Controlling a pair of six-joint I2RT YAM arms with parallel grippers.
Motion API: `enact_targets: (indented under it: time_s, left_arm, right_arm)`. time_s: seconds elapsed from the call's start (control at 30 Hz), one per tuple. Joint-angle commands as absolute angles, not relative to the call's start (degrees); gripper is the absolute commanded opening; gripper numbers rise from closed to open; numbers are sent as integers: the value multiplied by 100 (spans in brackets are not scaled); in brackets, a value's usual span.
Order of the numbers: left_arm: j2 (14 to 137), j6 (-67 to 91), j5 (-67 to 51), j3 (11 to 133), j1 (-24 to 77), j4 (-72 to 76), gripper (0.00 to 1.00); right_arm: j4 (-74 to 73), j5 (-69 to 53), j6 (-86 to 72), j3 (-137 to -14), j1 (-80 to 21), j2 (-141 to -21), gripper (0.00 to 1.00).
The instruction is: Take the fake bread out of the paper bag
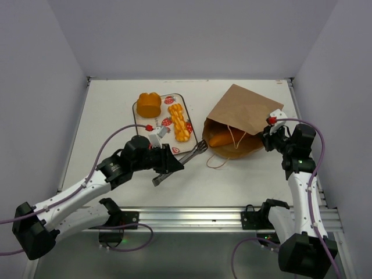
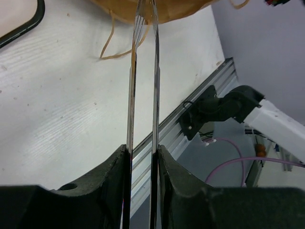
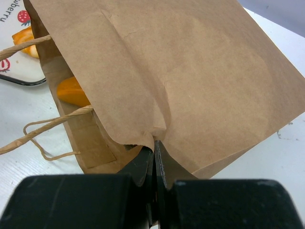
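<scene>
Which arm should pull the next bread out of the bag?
Probably left: the left gripper holds the tongs, tips at the paper bag's mouth by the bread inside; the right gripper pinches the bag's edge.

We see the bag [image 3: 190,71] as matt brown paper, creased, its handles [image 3: 47,126] twisted paper cord. The bread [image 1: 149,104] left of the bag looks glossy orange plastic. The tongs [image 2: 155,95] are shiny smooth metal, the fingers [image 2: 109,181] matt black plastic, the table [image 2: 57,119] white and faintly grained.
</scene>
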State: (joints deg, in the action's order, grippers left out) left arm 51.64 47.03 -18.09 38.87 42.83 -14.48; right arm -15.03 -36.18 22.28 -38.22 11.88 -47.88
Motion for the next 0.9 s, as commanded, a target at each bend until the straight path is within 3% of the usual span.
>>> enact_targets:
  time_s: [0.0, 0.47, 0.87]
  left_arm:
    - [5413, 4184, -1301, 4122, 4517, -1626, 33]
    - [6740, 2787, -1, 5396, 5826, -2144, 34]
    - [7690, 996, 1819, 6047, 6214, -1926, 35]
  right_arm:
    - [-1415, -3691, 2329, -3858, 1230, -4773, 0]
    - [-1433, -3718, 2355, -3858, 1239, -4790, 0]
    - [-1450, -3753, 2355, -3858, 1274, -4772, 0]
